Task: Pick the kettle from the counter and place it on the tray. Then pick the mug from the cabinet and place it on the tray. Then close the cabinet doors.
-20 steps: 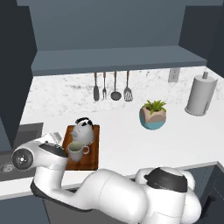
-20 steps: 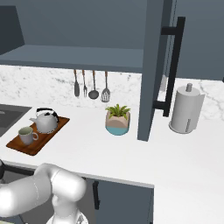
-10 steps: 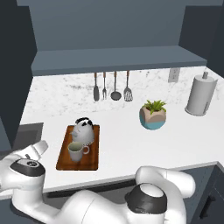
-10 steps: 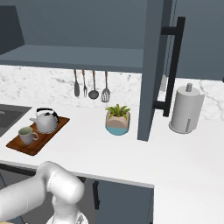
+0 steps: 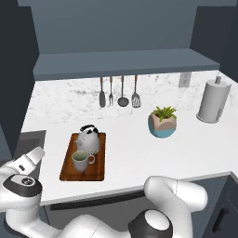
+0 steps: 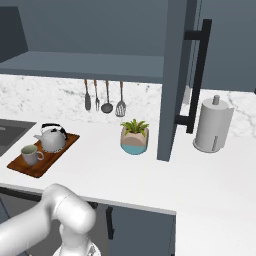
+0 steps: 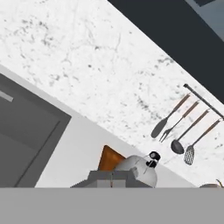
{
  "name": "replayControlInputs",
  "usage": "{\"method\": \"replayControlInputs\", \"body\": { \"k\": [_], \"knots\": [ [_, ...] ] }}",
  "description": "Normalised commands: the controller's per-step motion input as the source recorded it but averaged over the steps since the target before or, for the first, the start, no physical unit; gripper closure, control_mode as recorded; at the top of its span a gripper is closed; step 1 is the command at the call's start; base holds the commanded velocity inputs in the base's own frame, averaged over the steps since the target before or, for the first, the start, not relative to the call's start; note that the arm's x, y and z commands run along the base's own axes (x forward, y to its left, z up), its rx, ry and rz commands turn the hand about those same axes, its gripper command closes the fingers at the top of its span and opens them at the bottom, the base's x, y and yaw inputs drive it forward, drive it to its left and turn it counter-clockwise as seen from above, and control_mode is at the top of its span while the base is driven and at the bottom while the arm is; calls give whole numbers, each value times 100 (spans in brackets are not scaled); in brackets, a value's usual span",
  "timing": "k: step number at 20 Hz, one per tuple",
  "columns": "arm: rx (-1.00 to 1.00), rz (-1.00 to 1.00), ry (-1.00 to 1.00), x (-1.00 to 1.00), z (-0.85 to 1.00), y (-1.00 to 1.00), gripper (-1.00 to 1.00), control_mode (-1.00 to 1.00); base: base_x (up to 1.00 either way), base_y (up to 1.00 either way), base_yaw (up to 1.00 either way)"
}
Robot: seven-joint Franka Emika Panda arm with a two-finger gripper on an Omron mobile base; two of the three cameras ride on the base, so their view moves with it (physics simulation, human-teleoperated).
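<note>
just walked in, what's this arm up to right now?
Nothing is in its grip: the gripper is shut and empty, low by the counter's left end. The kettle and mug already sit together on the wooden tray. The cabinet door on the right hangs open over the counter, so closing the doors looks like what's left.

One kettle (image 5: 89,138), one mug (image 5: 81,161) (four utensils (image 5: 118,92)).

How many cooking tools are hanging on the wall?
4, in a row on the white marble backsplash above the counter: a dark spatula, a fork, a ladle and a slotted turner.
</note>
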Motion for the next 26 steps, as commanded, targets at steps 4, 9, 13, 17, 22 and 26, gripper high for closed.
{"method": "replayControlInputs", "body": {
  "k": [4,9,13,17,22,26],
  "knots": [
    [-17,2,-14,-1,21,0,100,-100,0,0,0],
    [-16,0,-16,0,6,0,100,-100,0,0,0],
    [-14,-1,-17,0,11,2,100,-100,0,0,0],
    [-11,-7,-18,-1,18,3,100,-100,0,0,0],
    [-14,-7,-13,-2,29,1,100,-100,0,0,0],
    [-20,-3,-14,0,30,4,100,-100,0,0,0]
  ]
}}
